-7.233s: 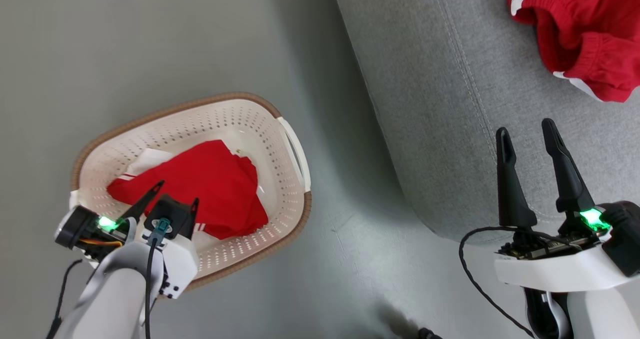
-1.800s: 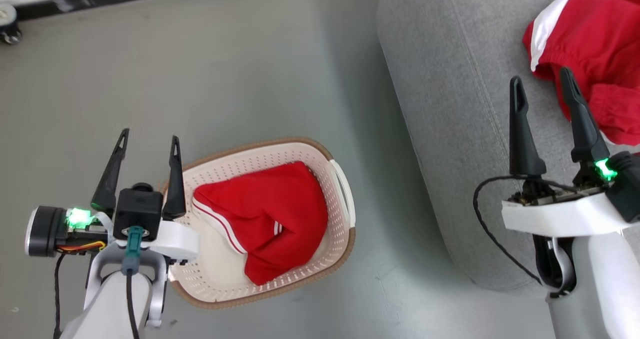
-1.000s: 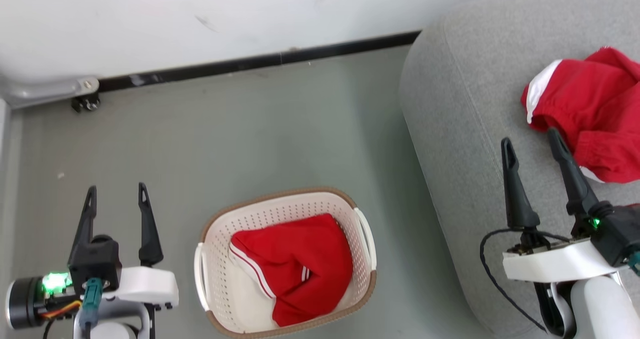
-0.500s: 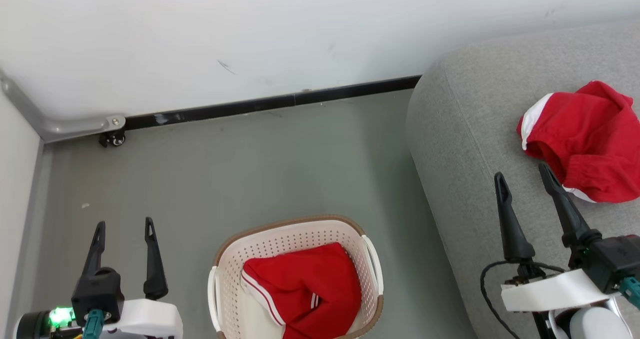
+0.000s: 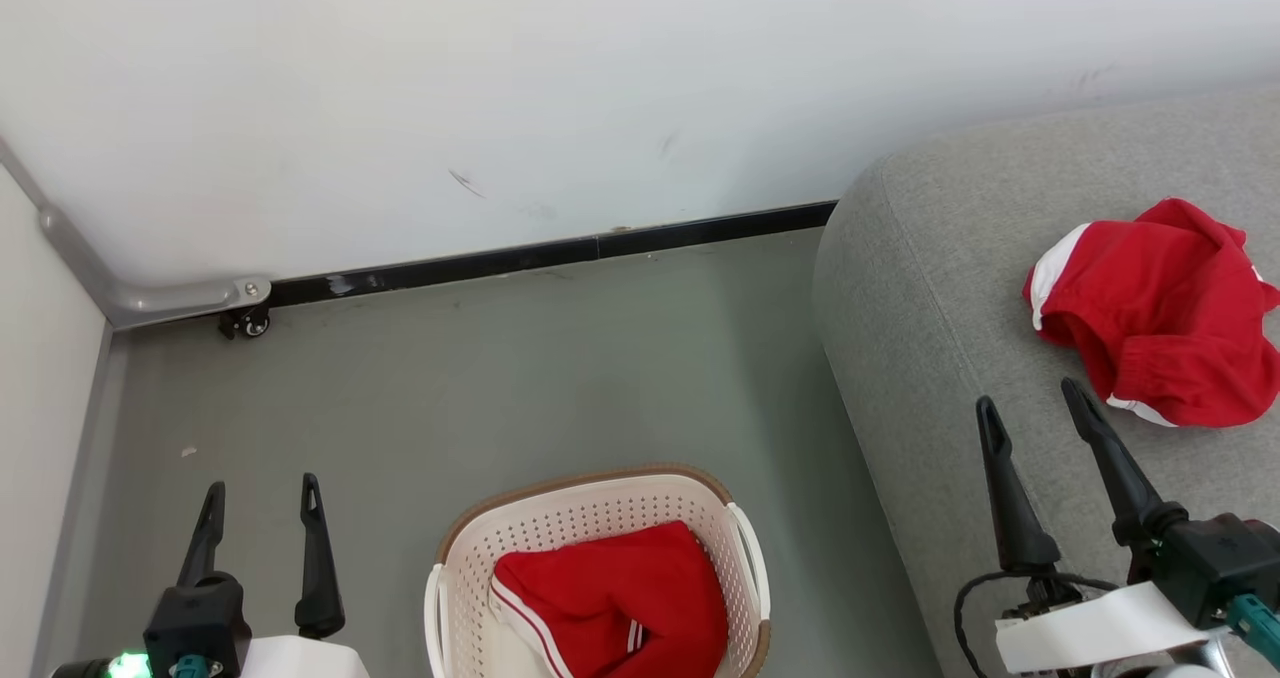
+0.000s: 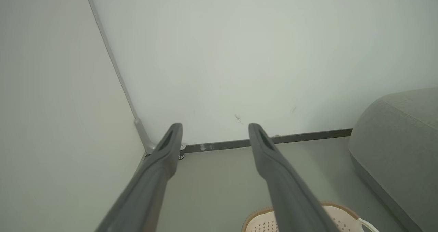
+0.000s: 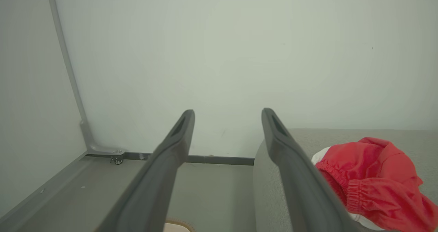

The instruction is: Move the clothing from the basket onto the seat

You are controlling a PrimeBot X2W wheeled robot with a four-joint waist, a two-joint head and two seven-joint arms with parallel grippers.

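My left fingers (image 5: pixel 316 558) and right fingers (image 5: pixel 1005 498) spread, empty. Head view, bottom: 1 red shirt (image 5: pixel 620 598) in basket (image 5: pixel 600 508); right wrist view, lower right: shorts (image 7: pixel 369 170) on seat (image 7: pixel 410 139).

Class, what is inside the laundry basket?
A red garment with white stripes lies in the basket. It covers part of the bottom, and the picture's edge cuts off the near end, so anything beneath is hidden.

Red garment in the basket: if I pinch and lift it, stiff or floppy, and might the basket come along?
Probably floppy: the red garment lies crumpled in folds, so it should hang long from a pinch. Likely light, being thin-looking cloth. The basket is perforated plastic standing on the floor, so a caught fold might drag it.
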